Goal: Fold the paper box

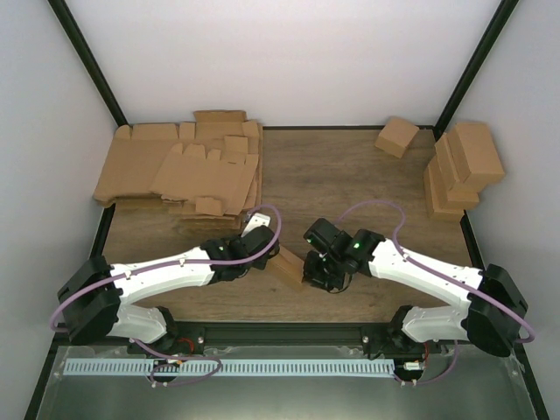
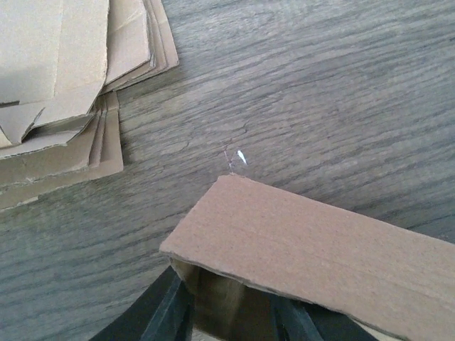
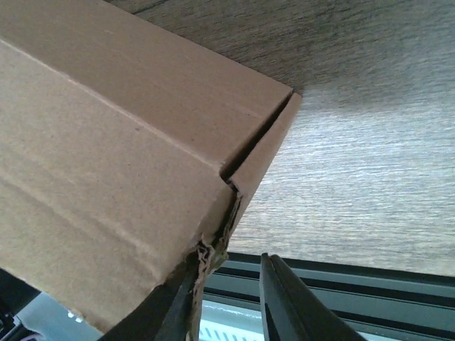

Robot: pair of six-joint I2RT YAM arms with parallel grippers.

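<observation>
**Box mid-fold between both pincers, near-centre of table**

Wooden table [image 1: 350,184], white walls. Stack of flat cardboard blanks [image 1: 184,171] at the far left, folded boxes [image 1: 464,166] piled at the far right, well apart from me.

The paper box [image 1: 287,265] sits near the front edge, between my two arms and just off centre. It is partly formed: long panels are up, and one end seam gapes in the right wrist view.

Handling, my judgement:
- Thin corrugated card, so light and stiff along the panels but weak at the creases.
- Not slippery.
- The corner next to my right finger is already frayed, so hard squeezing there would likely tear it more.
- Best hold is flat on a wall panel, away from that corner, pushing flaps along the score lines.

My left pincer [image 2: 229,316] is partly open at the paper box. The dark fingers [image 2: 170,316] flank an end wall on both sides, under an overhanging flap.

My right pincer [image 3: 226,309] has its jaws apart, with the rail showing through the gap. One finger lies against the torn corner and the other is clear, so it grips nothing.

Pose: both arms stretch forward and inward, low over the table, wrists angled toward each other so the pincers meet the box from opposite ends. The left forearm lies nearly flat. The right elbow is bent, with the wrist tipped down.
</observation>
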